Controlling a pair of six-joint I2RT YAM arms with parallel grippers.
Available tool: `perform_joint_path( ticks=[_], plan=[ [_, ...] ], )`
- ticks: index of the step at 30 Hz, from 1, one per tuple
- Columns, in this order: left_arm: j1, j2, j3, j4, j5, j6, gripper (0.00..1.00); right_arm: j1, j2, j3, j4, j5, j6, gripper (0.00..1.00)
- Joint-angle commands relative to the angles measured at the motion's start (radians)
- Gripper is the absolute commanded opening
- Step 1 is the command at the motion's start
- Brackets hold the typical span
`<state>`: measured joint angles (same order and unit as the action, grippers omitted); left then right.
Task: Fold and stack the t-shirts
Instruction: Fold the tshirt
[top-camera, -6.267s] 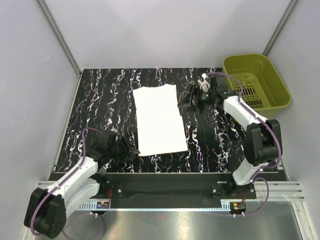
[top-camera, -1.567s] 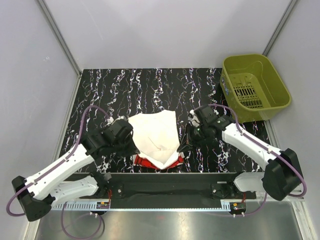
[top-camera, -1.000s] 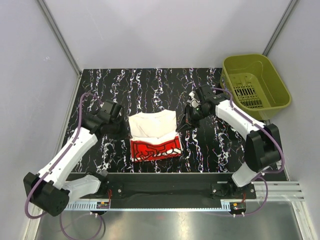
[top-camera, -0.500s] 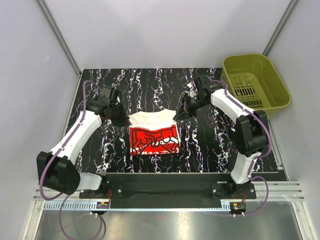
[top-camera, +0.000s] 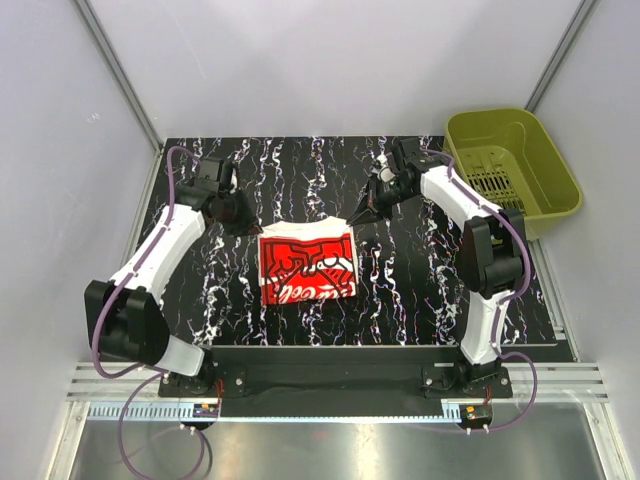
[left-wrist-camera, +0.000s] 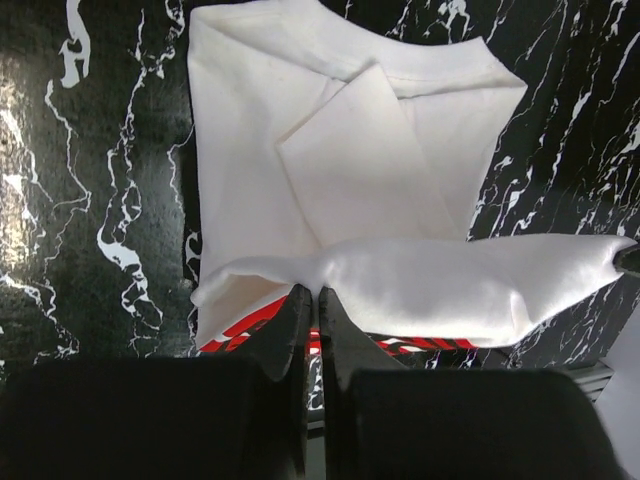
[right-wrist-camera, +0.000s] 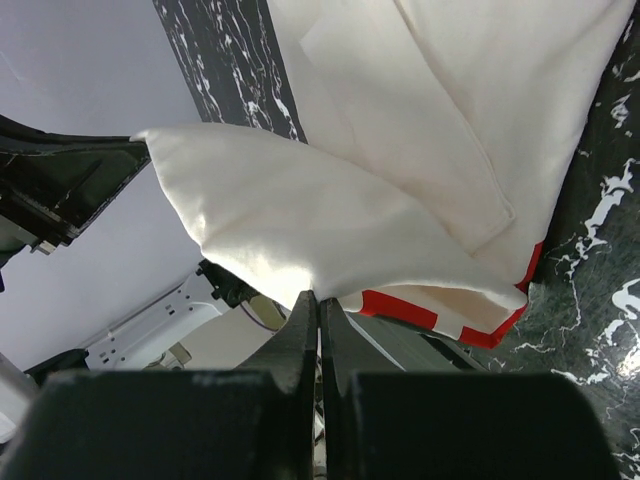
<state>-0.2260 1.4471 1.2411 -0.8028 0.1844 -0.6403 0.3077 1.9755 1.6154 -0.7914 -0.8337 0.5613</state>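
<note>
Both arms are reaching far forward, wrists angling inward toward each other. The left gripper (top-camera: 245, 222) and right gripper (top-camera: 357, 216) are pointing downward (fingers slim and black), sitting level with one another, each with jaws pinching almost completely together.

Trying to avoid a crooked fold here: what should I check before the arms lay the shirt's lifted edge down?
1. Left gripper shut on the t-shirt edge: ok.
2. Right gripper shut on that edge: ok.
3. Held edge runs roughly straight between the grippers: ok, top view.
4. Lower layer flat, sleeve tucked in: ok, left wrist view.
5. Raised part's sides line up with the layer beneath: cannot tell, the lifted cloth hides them.
6. Another folded shirt to stack on: not ok, none in view.
</note>
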Motion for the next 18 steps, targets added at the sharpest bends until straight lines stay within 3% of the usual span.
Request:
perform_joint_path(
  ticks=[1,18],
  plan=[
    [0.017,0.027,0.06,0.071,0.039,0.03,0.0,-0.018,0.022,0.064,0.0,-0.053,-0.014,0.0],
    [0.089,0.176,0.09,0.143,0.05,0.045,0.0,-0.028,0.278,0.36,-0.008,-0.099,-0.055,0.0]
  ],
)
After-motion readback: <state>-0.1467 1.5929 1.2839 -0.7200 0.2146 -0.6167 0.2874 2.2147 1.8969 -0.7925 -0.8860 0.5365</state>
